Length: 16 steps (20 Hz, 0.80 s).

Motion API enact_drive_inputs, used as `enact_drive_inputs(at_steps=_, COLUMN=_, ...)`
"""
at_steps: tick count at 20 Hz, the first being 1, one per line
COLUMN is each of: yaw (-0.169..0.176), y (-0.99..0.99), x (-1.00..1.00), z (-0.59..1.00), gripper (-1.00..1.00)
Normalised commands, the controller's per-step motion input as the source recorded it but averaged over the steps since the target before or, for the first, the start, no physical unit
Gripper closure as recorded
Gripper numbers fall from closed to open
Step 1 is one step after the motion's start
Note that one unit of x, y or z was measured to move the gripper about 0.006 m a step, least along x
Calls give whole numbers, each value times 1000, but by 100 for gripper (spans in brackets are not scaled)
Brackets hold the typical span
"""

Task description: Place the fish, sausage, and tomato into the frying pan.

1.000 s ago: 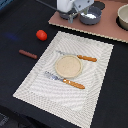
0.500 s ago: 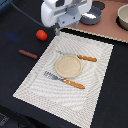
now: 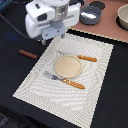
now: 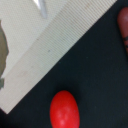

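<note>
The tomato [image 4: 64, 109] lay loose on the dark table [image 4: 95, 65], low in the wrist frame and just off the edge of the striped placemat [image 4: 45, 45], apart from it by a strip of bare black. It looked like a smooth, glossy, bright red oval (blurred, so any finer detail was lost). The sausage [image 3: 28, 54] lay at the left of the exterior view, its near end almost at the mat's edge; a dark red shape at the wrist frame's upper right [image 4: 123, 25] was probably the same piece. The gripper [image 3: 56, 36] hung over the mat's upper left corner in the exterior view, placed, I judged, to come down on the tomato beneath it. Its jaws were spread wide open. The frying pan [image 3: 90, 14] sat at the top of the exterior frame with something pale inside, possibly the fish. The plate [image 3: 68, 66] sat mid-mat between a knife [image 3: 80, 57] and a fork [image 3: 65, 81].
</note>
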Motion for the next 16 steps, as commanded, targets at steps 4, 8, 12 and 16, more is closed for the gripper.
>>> enact_drive_inputs(at_steps=4, yaw=61, y=-16, x=-1000, z=-173, gripper=-100)
enact_drive_inputs(at_steps=8, yaw=70, y=0, x=-1000, z=-161, gripper=-100)
enact_drive_inputs(at_steps=12, yaw=90, y=0, x=-957, z=-141, gripper=-100)
enact_drive_inputs(at_steps=16, yaw=113, y=-176, x=-664, z=-148, gripper=-100)
